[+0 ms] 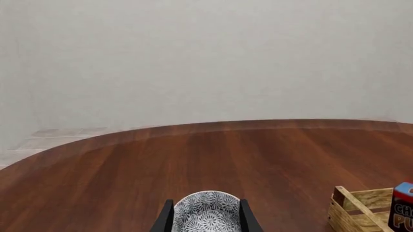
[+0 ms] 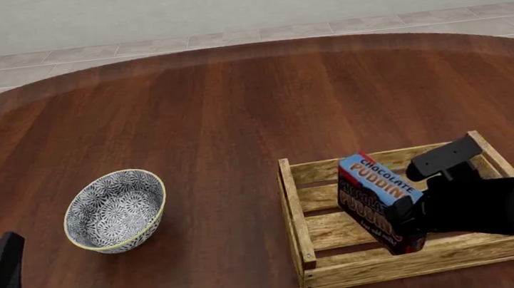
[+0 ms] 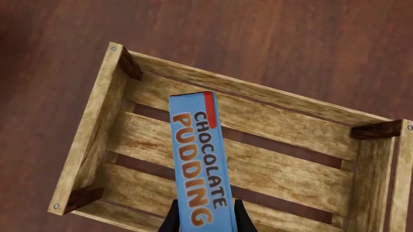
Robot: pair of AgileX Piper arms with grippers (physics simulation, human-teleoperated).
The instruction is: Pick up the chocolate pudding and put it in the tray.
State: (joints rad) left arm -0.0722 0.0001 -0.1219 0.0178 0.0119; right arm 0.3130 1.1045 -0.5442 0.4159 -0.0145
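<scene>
Front view had the table (image 2: 233, 103) spread wide under you, and right below your right gripper (image 2: 416, 222) sat the tray (image 2: 298, 211), its open slatted floor directly beneath the load. That was the relation that mattered: the chocolate pudding (image 2: 377, 199) hung in your right gripper over the tray's inside, tilted, its lower end down among the walls, though I couldn't tell whether it touched the slats. The right wrist view said the same, with the tray (image 3: 96, 140) framing the carton on all sides and the chocolate pudding (image 3: 200, 159) running lengthwise straight out from your fingers (image 3: 173, 220), crossing the slats rather than lying along them. Your right gripper (image 3: 205, 223) was clamped on the carton's near end, a finger on each broad face. So the drop looked like a matter of straight down from the hand, no sideways travel needed, by my read. Your left gripper (image 1: 206, 220) sat well off to the other side, fingers spread apart and holding nothing, with the bowl (image 1: 206, 212) just ahead of it. The right arm was plainly the nearer one.
</scene>
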